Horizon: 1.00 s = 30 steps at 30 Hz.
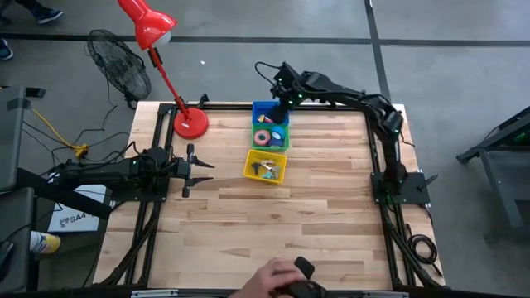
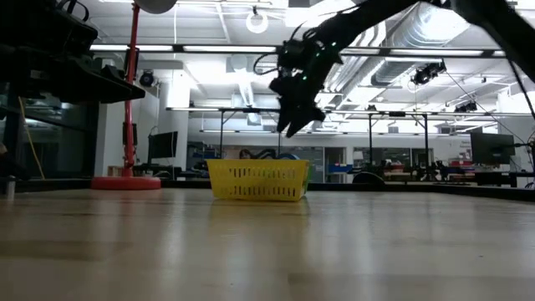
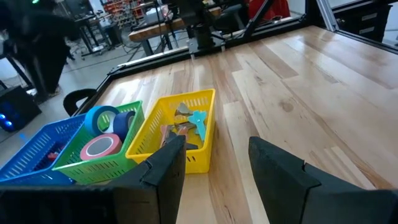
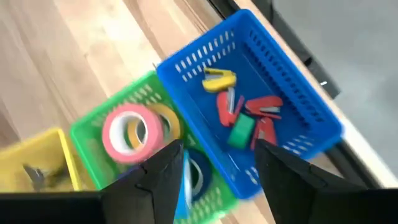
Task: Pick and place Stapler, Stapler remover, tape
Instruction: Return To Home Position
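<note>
High view is showing the right gripper (image 1: 279, 103) hanging partly open and empty over the blue bin (image 4: 298, 93) at 12 o'clock on the table (image 1: 331, 215), where the staplers (image 4: 264, 107) are lying. They are looking hard and a bit heavy, so pinching the thin middle seems best. The tape (image 4: 127, 134) is resting in the green bin (image 4: 93, 124) just beside. The left gripper (image 1: 201, 171) is waiting at 9 o'clock, open too.

Bright ceiling strips (image 2: 251, 48) flood the hall with even white light, and the wooden surface (image 1: 315, 207) lies uniformly lit from above with only faint shadows. Seen level across the planks, the right pincer (image 2: 291, 127) hangs as a dark silhouette against the glare, with a pale sheen on the wood below.
</note>
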{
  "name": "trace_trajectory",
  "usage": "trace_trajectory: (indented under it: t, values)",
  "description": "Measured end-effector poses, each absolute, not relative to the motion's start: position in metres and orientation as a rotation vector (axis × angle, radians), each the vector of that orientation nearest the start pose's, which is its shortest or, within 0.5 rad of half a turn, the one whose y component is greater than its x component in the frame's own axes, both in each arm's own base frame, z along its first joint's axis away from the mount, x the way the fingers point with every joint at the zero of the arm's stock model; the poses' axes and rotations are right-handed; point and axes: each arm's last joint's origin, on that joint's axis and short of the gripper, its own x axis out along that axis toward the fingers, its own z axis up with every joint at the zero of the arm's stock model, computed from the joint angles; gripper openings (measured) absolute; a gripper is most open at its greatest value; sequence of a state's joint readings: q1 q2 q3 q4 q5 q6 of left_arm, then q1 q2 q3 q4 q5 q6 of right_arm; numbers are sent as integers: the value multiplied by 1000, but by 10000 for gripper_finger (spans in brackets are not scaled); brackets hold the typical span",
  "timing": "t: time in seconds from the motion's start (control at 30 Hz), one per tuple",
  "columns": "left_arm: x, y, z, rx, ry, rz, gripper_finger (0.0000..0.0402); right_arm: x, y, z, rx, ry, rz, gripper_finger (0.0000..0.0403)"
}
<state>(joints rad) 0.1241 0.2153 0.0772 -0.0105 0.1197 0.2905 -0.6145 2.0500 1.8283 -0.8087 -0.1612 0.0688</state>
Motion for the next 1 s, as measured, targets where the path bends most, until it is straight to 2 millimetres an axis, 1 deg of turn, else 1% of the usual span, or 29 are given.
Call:
trace_trajectory:
  t: [0.07, 0.17, 0.23, 0.33, 0.4, 0.53, 0.67, 0.77, 0.87, 1.0]
  values:
    - [108, 10, 171, 272, 147, -17, 172, 356, -241, 266, 394, 941, -450, 190]
    - [108, 10, 171, 272, 146, -17, 172, 339, -219, 272, 320, 875, -477, 188]
    - [108, 10, 171, 272, 147, -17, 172, 325, -203, 273, 303, 808, -497, 188]
    - [108, 10, 171, 272, 146, -17, 172, 301, -178, 269, 302, 739, -510, 190]
    - [108, 10, 171, 272, 147, -17, 172, 283, -159, 264, 339, 710, -508, 189]
    - [108, 10, 171, 272, 147, -17, 172, 250, -124, 251, 440, 601, -501, 189]
    - [108, 10, 171, 272, 147, -17, 172, 217, -94, 231, 506, 495, -470, 190]
    - [108, 10, 171, 272, 147, -17, 172, 195, -74, 216, 569, 408, -436, 189]
    - [108, 10, 171, 272, 147, -17, 172, 175, -56, 203, 594, 343, -369, 190]
    - [108, 10, 171, 272, 147, -17, 172, 155, -37, 188, 598, 290, -269, 189]
